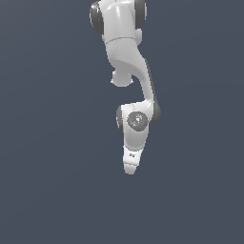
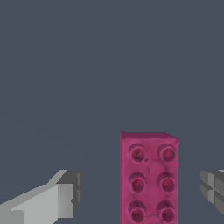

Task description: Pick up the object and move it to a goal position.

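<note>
Claw (image 2: 140,194): spread wide, holding nothing; wrist view shows a gap on each side of the brick.
Left finger (image 2: 59,199): stands clear of the brick, well apart from it.
Pink brick (image 2: 149,177): lies studs up between the fingers, nearer the right one; in the exterior view the arm hides it.
Right finger (image 2: 213,186): close beside the brick, not touching.
Arm (image 1: 136,119): points straight down, wrist low.
Judgement: stance suits a straddling descent before closing; grasp not yet made.
</note>
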Robot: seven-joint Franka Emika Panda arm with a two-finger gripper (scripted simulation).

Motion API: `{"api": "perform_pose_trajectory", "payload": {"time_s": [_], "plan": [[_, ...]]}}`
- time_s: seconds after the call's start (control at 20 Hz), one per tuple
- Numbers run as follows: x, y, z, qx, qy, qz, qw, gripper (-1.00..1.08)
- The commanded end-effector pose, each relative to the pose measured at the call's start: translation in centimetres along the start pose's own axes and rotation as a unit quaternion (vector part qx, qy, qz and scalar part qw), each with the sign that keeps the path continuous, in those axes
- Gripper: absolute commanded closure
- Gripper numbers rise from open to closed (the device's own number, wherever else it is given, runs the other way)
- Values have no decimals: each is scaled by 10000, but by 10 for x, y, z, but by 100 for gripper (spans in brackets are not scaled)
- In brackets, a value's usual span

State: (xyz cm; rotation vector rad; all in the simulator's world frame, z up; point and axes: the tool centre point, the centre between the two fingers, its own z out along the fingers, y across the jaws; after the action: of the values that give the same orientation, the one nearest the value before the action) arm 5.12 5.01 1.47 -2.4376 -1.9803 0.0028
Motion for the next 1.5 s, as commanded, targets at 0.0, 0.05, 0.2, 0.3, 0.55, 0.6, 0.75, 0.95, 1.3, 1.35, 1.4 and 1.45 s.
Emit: {"api": "perform_pose_trajectory", "payload": {"time_s": [0.0, 0.05, 0.2, 0.3, 0.55, 0.6, 0.75, 0.95, 1.3, 1.35, 1.4, 1.45], "plan": [[0, 1, 3, -9, 2, -1, 10000, -92], [0, 1, 3, -9, 2, -1, 10000, -92], [0, 1, 3, -9, 2, -1, 10000, 108], [0, 1, 3, -9, 2, -1, 10000, 108], [0, 1, 3, -9, 2, -1, 10000, 108], [0, 1, 3, -8, 3, 2, 10000, 108], [0, 1, 0, -8, 3, 2, 10000, 108], [0, 0, -11, -9, 1, 0, 10000, 108], [-2, -6, -53, -10, -4, -3, 10000, 108], [-2, -7, -62, -10, -4, -3, 10000, 108], [-3, -8, -72, -10, -4, -3, 10000, 108], [-3, -9, -82, -10, -4, -3, 10000, 108]]}}
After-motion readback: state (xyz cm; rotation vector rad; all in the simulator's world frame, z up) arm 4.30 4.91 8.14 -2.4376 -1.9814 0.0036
